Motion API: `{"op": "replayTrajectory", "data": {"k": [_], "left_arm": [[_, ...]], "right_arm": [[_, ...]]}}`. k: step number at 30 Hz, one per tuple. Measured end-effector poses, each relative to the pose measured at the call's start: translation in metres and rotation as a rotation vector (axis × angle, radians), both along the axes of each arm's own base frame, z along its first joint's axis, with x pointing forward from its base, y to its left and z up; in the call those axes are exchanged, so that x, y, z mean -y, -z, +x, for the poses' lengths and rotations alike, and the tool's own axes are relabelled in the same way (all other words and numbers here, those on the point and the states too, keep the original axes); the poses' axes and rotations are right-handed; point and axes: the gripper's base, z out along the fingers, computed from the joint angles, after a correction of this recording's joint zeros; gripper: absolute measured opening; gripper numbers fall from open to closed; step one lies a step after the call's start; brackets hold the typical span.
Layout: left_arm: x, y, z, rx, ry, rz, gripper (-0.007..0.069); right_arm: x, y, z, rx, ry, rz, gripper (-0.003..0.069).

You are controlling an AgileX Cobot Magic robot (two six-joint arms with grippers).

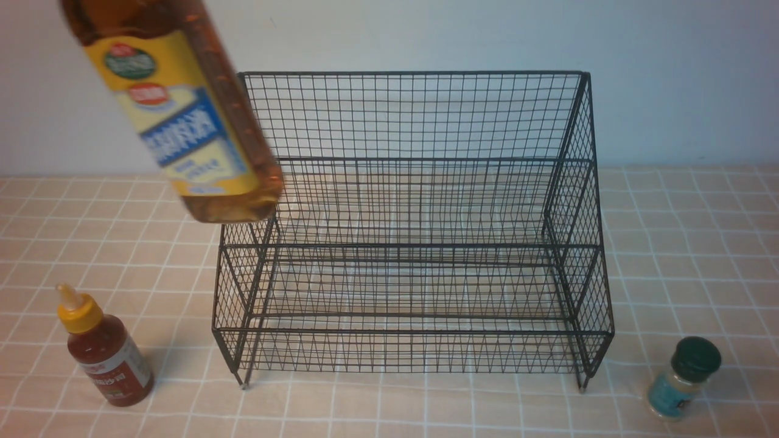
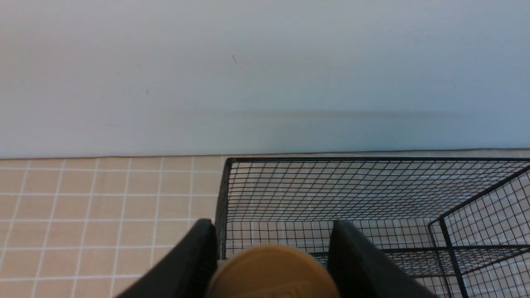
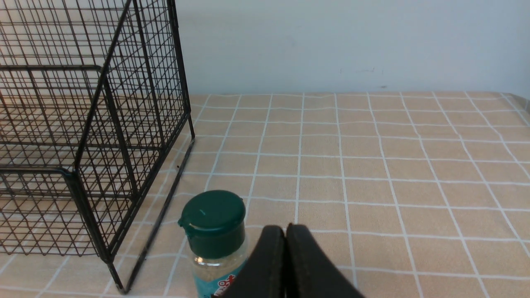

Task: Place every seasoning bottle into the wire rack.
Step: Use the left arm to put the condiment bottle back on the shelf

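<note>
Okay, tan grid-lined tabletop [image 1: 700, 243], pale blue wall [image 1: 426, 36]. Left pincer [image 2: 272, 234] pinches the amber bottle [image 1: 182, 121] aloft by the rack's [image 1: 414, 201] left side. Right pincer [image 3: 285, 236] is pressed together beside the shaker [image 3: 213, 223]. Sauce bottle [image 1: 103, 353] stands left.

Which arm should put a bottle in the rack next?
Left. The left gripper holds the tall bottle up at the rack's edge; the right gripper is shut and empty.

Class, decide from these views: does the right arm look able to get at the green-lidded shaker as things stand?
Probably yes. The shaker stands in the open beside the rack, close by the right end effector, with nothing between them. Its jaws are shut, so they must open first.
</note>
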Motion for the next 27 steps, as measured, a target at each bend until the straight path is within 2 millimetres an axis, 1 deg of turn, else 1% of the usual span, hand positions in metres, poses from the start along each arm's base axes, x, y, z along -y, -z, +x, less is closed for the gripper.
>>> {"op": "replayTrajectory", "data": {"k": [3,6,7,8,10,13,17,21,27], "left_arm": [[0.017,0.014,0.018,-0.03,0.027,0.007,0.0314],[0.028,0.027,0.033,-0.058,0.026,0.014,0.0314],[0.029,0.028,0.034,-0.06,0.026,0.015,0.0314],[0.034,0.035,0.041,-0.073,0.021,0.024,0.0314],[0.036,0.039,0.045,-0.081,0.018,0.034,0.0314],[0.039,0.052,0.056,-0.121,0.007,0.062,0.0314],[0.041,0.068,0.065,-0.203,-0.001,0.095,0.0314],[0.045,0.082,0.076,-0.245,-0.002,0.107,0.0314],[0.056,0.115,0.096,-0.342,0.017,0.093,0.0314]], "right_arm": [[0.0,0.0,0.0,0.0,0.0,0.0,-0.0011],[0.0,0.0,0.0,0.0,0.0,0.0,-0.0011],[0.0,0.0,0.0,0.0,0.0,0.0,-0.0011],[0.0,0.0,0.0,0.0,0.0,0.0,-0.0011],[0.0,0.0,0.0,0.0,0.0,0.0,-0.0011],[0.0,0.0,0.0,0.0,0.0,0.0,-0.0011],[0.0,0.0,0.0,0.0,0.0,0.0,-0.0011],[0.0,0.0,0.0,0.0,0.0,0.0,-0.0011],[0.0,0.0,0.0,0.0,0.0,0.0,-0.0011]]}}
